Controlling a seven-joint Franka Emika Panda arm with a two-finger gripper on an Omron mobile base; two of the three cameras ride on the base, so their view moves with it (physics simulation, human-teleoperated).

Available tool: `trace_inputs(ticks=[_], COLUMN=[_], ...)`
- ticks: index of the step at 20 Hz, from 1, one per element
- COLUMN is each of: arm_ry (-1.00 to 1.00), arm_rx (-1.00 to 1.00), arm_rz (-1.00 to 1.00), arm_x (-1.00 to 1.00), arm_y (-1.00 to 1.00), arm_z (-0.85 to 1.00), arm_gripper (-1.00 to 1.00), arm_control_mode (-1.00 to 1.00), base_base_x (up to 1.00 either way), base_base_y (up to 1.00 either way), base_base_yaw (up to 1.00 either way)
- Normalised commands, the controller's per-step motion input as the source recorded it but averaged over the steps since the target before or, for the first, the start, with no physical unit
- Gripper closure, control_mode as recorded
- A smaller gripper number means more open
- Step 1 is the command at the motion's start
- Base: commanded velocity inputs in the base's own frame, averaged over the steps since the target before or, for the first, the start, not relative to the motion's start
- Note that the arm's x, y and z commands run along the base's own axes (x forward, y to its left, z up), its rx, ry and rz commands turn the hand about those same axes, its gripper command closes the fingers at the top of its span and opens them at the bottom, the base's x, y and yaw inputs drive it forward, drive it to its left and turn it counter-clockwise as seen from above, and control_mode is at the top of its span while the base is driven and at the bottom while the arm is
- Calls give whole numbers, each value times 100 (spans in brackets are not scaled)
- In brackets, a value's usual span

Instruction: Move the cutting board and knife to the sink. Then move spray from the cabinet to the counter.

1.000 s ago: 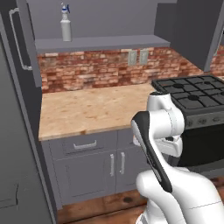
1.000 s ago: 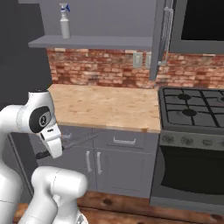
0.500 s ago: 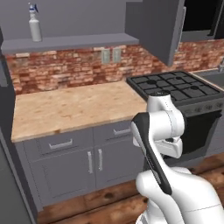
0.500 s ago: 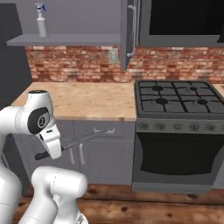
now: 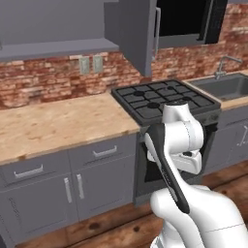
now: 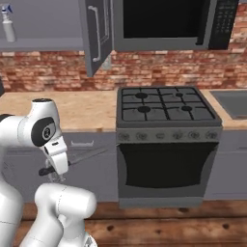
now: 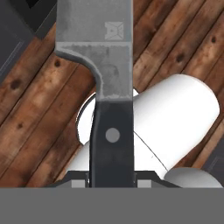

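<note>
Spray point(image 6: 6, 24) stands upright on the grey shelf point(image 6: 43, 44) of the open cabinet point(image 6: 94, 34), high up and far to the left of the jaws in the right base view, its trigger head at the top edge of the picture. Jaws point(image 6: 48, 170) hang low beside the robot's body, in front of the grey drawer fronts point(image 6: 89, 144), clamped on the black handle of the knife point(image 7: 103, 83); in the hand view the handle rises from between the two tips and the grey blade runs straight up and away from them over the wooden floor point(image 7: 35, 109). In the right base view the blade points to the right of the jaws, toward the stove point(image 6: 164, 106). Light wood surface point(image 5: 58, 123) lies above and behind the jaws, bare. Further right, past the stove, the sink point(image 5: 227, 86) sits in the surface with its silver faucet point(image 5: 224, 64) behind it; I cannot tell whether anything lies in the basin
</note>
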Motion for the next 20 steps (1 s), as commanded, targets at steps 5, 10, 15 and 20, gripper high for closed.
trace_inputs(ticks=[5, 10, 15, 20], arm_ry=[0, 0, 0, 0], arm_rx=[0, 0, 0, 0], arm_rz=[0, 0, 0, 0], arm_x=[0, 0, 0, 0], arm_y=[0, 0, 0, 0], arm_z=[0, 0, 0, 0], arm_gripper=[100, 100, 100, 100], arm_control_mode=[100, 100, 100, 100], base_base_x=[2, 8, 26, 36], base_base_y=[-73, -76, -72, -69], base_base_yaw=[-8, -2, 0, 0])
